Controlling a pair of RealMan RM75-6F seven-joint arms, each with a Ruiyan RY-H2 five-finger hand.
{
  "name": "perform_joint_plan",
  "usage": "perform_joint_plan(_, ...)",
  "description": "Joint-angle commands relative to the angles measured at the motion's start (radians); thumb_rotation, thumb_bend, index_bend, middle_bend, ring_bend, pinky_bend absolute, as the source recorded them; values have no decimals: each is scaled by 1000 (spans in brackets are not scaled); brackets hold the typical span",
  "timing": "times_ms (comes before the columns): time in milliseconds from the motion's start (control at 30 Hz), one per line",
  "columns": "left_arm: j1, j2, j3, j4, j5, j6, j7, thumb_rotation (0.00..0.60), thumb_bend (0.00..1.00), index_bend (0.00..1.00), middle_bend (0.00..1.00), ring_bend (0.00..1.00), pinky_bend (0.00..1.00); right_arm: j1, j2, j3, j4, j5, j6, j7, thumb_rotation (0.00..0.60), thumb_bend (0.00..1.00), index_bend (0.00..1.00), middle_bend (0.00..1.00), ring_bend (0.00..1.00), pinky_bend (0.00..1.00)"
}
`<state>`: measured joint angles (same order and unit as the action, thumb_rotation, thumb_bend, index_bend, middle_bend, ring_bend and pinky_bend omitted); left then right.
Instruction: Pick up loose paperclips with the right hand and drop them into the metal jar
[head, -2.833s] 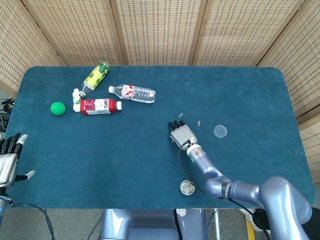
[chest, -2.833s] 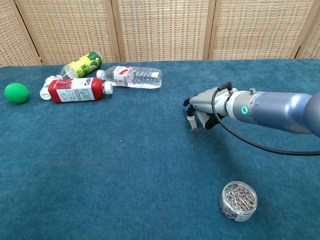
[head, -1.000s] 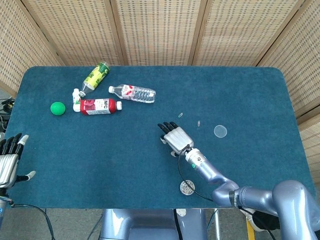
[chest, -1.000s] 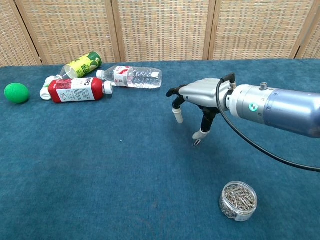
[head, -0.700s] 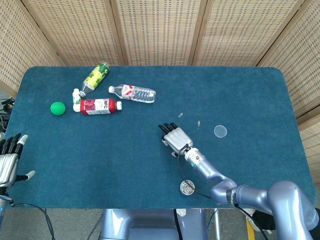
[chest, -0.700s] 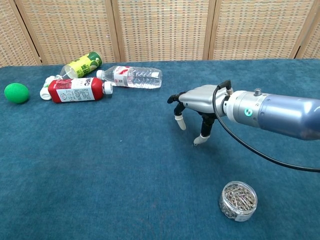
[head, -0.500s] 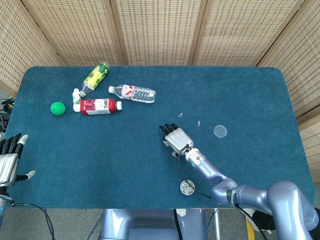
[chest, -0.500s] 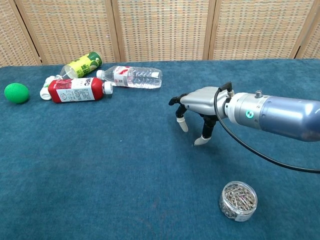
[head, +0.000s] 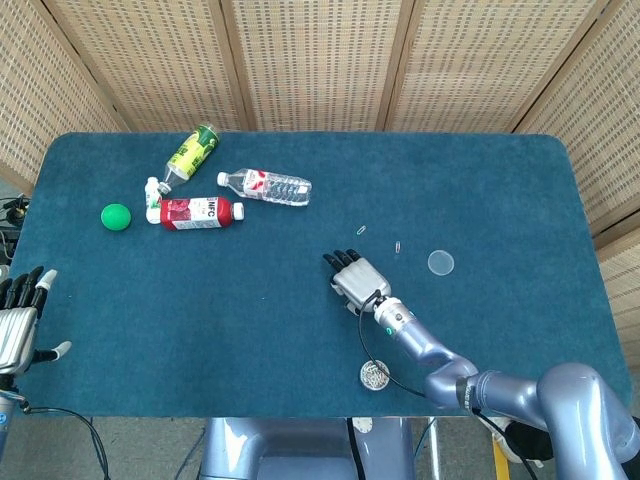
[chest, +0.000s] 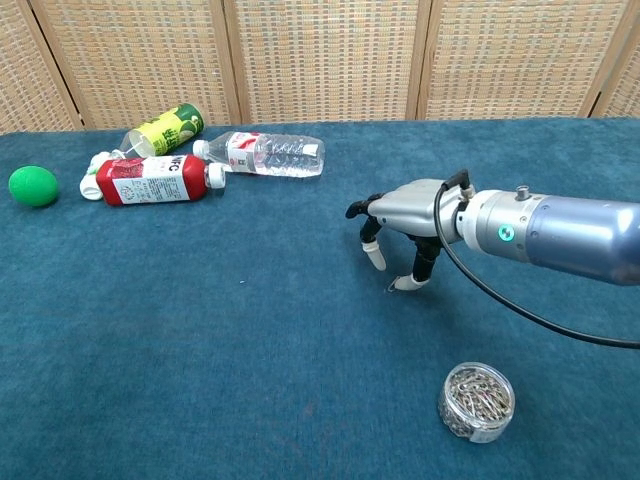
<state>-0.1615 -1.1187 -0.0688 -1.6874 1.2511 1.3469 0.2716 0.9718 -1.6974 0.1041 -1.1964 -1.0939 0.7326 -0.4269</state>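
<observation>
Far left, at the table's near edge, the left hand (head: 18, 318) hovers palm-down with its fingers spread, holding nothing. On the blue cloth table (head: 200, 300) a green ball (head: 116, 216) sits near the left side, and just right of it lies a cluster of four bottles on their sides: a small white bottle, a red-labelled bottle (head: 198, 212), a green-and-yellow labelled bottle (head: 192, 152) angled behind it, and a clear water bottle (head: 267, 186) pointing left.

Moving to the middle, the right hand (chest: 405, 228) hangs above the cloth, palm down, fingers curled downward and apart from each other. From the chest view something small seems to sit at the tip of the lower finger, right by the thumb, but I can't make out for sure that it's a paperclip, so I can't tell whether the hand is pinching one.

Below the hand and a little to the right, near the front edge, stands the metal jar (chest: 476, 402), open on top and already full of paperclips (chest: 477, 391). It is clear of the hand, not under it.

Beyond the hand, farther from the robot, two loose paperclips lie on the cloth: one paperclip (head: 361, 230) just behind the fingertips, a second paperclip (head: 399, 245) a bit to the right. Farther right again lies a flat round clear lid (head: 441, 262).
</observation>
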Motion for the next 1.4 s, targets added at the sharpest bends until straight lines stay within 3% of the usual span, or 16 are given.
perform_joint_plan(33, 0, 0, 1, 0, 0, -1, 1, 600, 0, 0, 0, 0, 0, -2, 0, -1, 2, 2, -1, -5, 600, 277, 497, 28, 0, 105)
perform_joint_plan(933, -5, -4, 1, 6, -6, -10, 1, 600, 0, 0, 0, 0, 0, 10, -29, -3, 40, 44, -37, -68, 600, 304, 541, 28, 0, 105)
perform_joint_plan(1233, -5, -5, 1, 6, -6, -9, 4, 600, 0, 0, 0, 0, 0, 12, -40, -1, 48, 46, -41, -66, 600, 467, 581, 28, 0, 105)
perform_joint_plan(1400, -6, -6, 2, 8, -9, -13, 2, 600, 0, 0, 0, 0, 0, 14, -46, 1, 58, 52, -43, -70, 600, 628, 587, 28, 0, 105)
